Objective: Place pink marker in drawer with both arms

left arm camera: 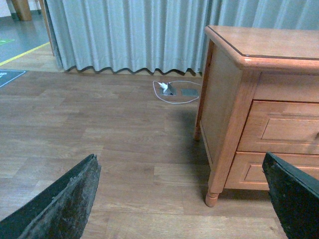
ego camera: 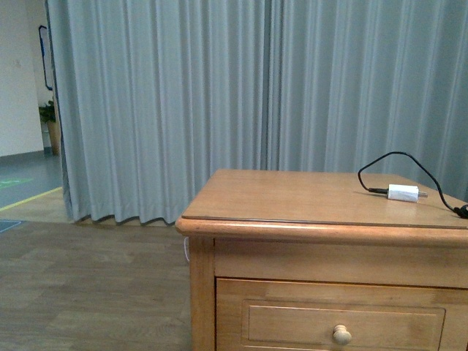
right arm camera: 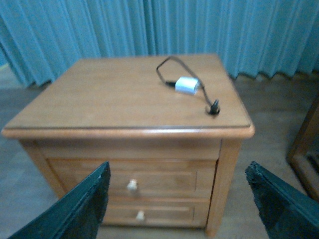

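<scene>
1. I cannot find the pink marker in any of my three views, so its position, heading and long axis cannot be reported
2. The drawer (right arm camera: pixel 132 177), upper of two in the wooden cabinet (ego camera: pixel 322 197), is closed flush with the frame; its pale round knob (ego camera: pixel 341 335) faces me in the front view. Contents cannot be told
3. The lower drawer (right arm camera: pixel 144 213) is likewise closed, contents hidden
4. On the cabinet top lies a white charger plug (ego camera: pixel 403 193) with a black cable (ego camera: pixel 395 157) looping behind it and running off toward the right edge. In the right wrist view the cable's free end (right arm camera: pixel 214 107) rests near the front right corner
5. Left gripper (left arm camera: pixel 184 199): jaws spread wide apart, holding nothing, looking over the wood floor (left arm camera: pixel 99 129) at the cabinet's left side
6. Right gripper (right arm camera: pixel 179 204): jaws spread wide apart, holding nothing, looking down on the cabinet front from above
7. Neither arm shows in the front view
8. On the floor near the grey curtain (left arm camera: pixel 129 35) lies a second white cable (left arm camera: pixel 174 92) with a small plug
</scene>
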Controlling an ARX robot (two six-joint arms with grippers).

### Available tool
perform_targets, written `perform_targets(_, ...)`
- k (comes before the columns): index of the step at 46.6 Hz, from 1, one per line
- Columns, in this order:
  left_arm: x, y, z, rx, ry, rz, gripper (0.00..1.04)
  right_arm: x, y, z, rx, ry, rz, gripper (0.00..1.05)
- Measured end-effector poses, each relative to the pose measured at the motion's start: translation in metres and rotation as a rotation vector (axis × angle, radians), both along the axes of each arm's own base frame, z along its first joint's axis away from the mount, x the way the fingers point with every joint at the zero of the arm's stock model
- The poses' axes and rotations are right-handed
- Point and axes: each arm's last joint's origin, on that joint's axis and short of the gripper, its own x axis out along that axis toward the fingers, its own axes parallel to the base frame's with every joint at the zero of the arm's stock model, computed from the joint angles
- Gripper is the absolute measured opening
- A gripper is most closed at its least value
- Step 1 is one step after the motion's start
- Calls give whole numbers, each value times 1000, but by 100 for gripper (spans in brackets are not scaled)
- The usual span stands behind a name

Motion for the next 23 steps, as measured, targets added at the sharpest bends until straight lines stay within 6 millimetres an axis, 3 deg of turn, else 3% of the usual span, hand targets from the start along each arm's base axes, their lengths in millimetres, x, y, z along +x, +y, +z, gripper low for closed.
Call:
perform_targets(4,0,0,0,0,0,0,99,-11,-1,-20,-32,-97,-13,61)
perform_targets(13,0,0,0,0,0,0,99,-20,-1,-62,-48,-65,-11,25)
perform_targets(19,0,0,0,0,0,0,99,-28,-1,-79,-50,-74,-11,1)
perform_targets(23,0,0,0,0,0,0,99,-32,-1,-90,-53,-73,-11,1)
